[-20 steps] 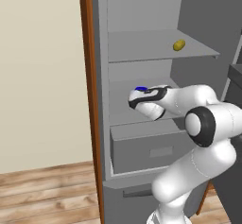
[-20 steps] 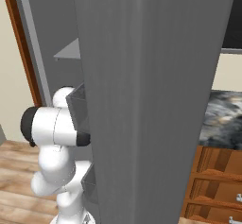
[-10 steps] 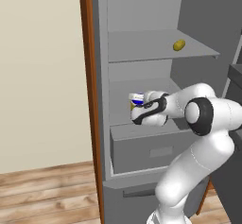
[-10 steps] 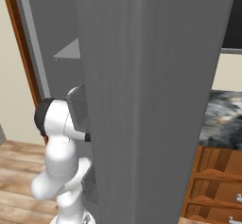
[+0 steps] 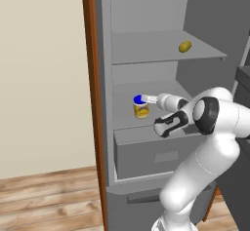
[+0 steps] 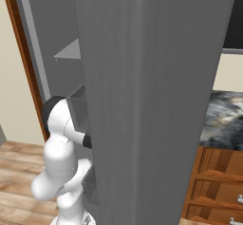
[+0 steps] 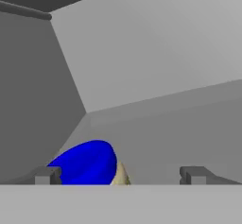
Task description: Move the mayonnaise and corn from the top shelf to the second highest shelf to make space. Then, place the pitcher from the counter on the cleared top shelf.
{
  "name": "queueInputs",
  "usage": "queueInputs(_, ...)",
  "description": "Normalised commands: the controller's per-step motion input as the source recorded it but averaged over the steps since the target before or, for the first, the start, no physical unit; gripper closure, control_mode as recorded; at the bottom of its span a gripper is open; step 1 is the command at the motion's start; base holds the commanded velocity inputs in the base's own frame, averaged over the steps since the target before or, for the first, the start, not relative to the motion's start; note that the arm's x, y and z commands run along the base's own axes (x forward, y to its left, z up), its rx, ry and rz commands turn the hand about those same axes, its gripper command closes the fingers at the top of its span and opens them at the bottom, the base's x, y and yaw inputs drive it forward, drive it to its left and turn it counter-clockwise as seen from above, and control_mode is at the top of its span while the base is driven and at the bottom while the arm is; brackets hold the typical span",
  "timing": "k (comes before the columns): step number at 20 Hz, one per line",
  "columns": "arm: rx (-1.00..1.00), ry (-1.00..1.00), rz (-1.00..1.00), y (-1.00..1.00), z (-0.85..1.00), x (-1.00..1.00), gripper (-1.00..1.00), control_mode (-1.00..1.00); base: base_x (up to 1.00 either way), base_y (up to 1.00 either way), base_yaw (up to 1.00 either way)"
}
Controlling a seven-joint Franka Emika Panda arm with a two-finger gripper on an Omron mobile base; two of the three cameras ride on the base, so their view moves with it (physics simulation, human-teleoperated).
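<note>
Grey fridge walls frame two plain boards: on the thin flat grey top shelf (image 5: 166,47) lies the tiny yellow oblong corn cob (image 5: 184,47), well to the right, while the small mayonnaise jar with its blue lid and yellow label (image 5: 141,106) stands upright on the flat grey second highest shelf (image 5: 128,118) below — the one joined to the wide grey drawer front (image 5: 156,152). Beside the jar's lid sits the white arm's two-finger gripper (image 5: 148,99), and in the hand view its dark finger tips (image 7: 47,175) stand wide apart with the blue lid just inside the left one — clasping nothing.
</note>
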Motion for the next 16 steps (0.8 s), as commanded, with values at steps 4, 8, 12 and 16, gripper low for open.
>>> queueInputs(4,0.0,0.01,0.0,0.0,0.72,0.0,-1.0,-1.0,0.0,0.0,0.0)
queueInputs(8,-0.04,0.0,0.0,0.04,0.69,-0.05,-1.0,-1.0,0.0,0.0,0.0)
queueInputs(12,-0.09,0.12,0.0,0.07,0.61,-0.28,-1.0,-1.0,0.0,0.0,0.0)
queueInputs(16,-0.13,0.24,0.0,0.0,0.81,-0.37,-1.0,-1.0,0.0,0.0,0.0)
